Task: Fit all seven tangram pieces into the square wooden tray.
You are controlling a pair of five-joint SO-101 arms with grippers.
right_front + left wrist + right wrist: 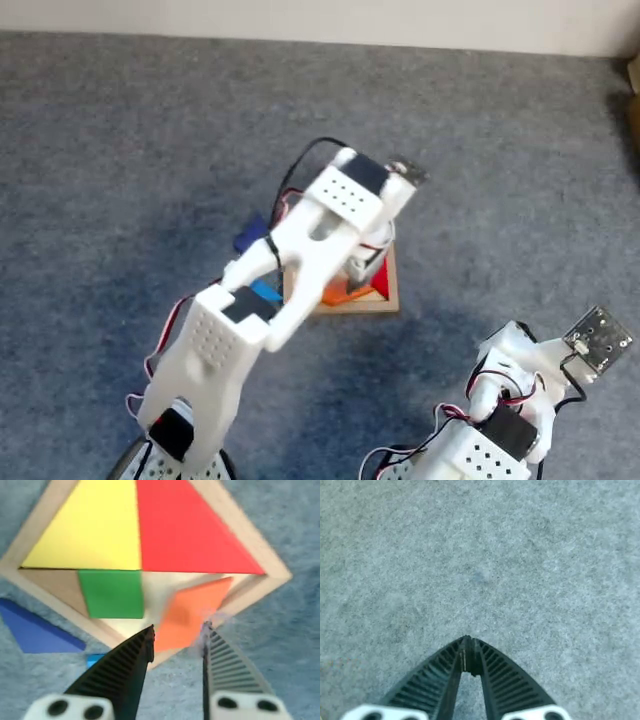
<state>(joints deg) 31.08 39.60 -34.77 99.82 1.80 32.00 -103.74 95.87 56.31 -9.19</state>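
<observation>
Light-blue piece point(95, 659) half hidden behind left tool point(178, 627)

No readable text, labels or numbers; arm surfaces perhaps too blurred.

The grey table point(120, 150) bears the wooden tray point(244, 530) and (just beside it) a blue triangle point(35, 630).

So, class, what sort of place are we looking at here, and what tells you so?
Probably an indoor robotics practice bench: two white robot arms stand over a grey carpet-like surface, with a wooden tray holding coloured tangram pieces and a plain wall behind.
</observation>
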